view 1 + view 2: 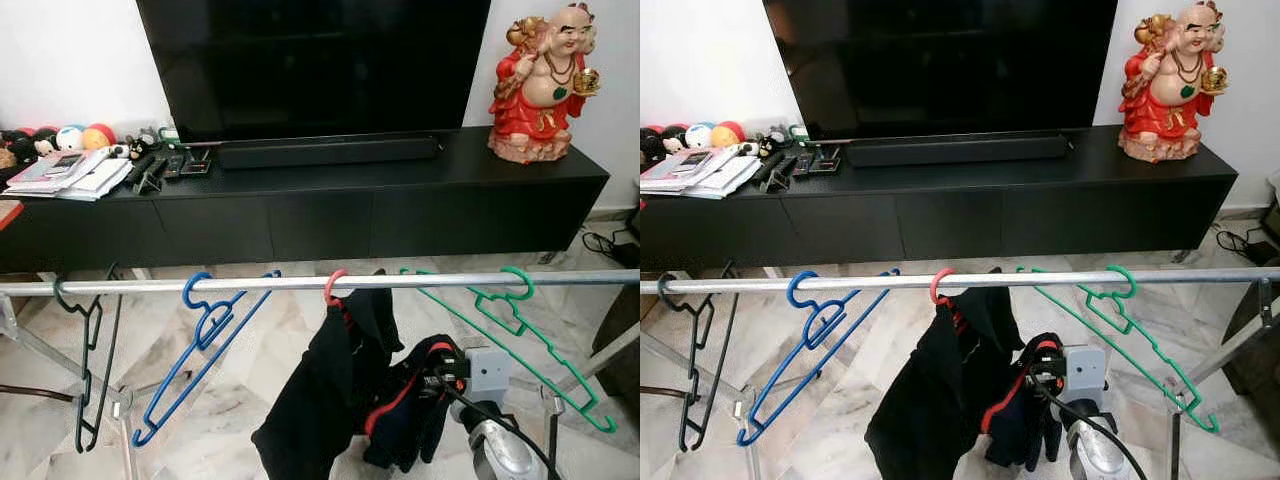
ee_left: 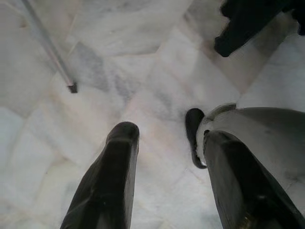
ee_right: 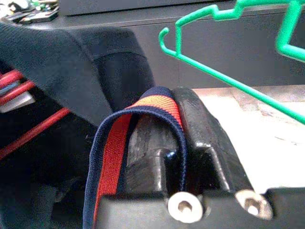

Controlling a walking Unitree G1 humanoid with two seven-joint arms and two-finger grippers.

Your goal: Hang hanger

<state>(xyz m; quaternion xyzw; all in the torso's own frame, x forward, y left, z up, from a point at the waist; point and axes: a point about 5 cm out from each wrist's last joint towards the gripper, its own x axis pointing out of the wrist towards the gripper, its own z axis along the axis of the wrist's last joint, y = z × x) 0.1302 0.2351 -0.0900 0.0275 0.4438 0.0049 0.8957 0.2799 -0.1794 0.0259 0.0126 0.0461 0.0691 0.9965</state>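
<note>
A silver rail crosses in front of me. From it hang a black hanger, a blue hanger, a green hanger and a red hanger hook that carries a black garment with red trim. My right gripper is low, under the rail and to the right of the garment, and is shut on its navy-and-red striped edge, which wraps over one of the fingers. My left gripper hangs open over the marble floor.
Behind the rail stands a long black TV console with a TV, a red statue, remotes, papers and toys. Rack legs slant down at both ends. My own foot is below the left gripper.
</note>
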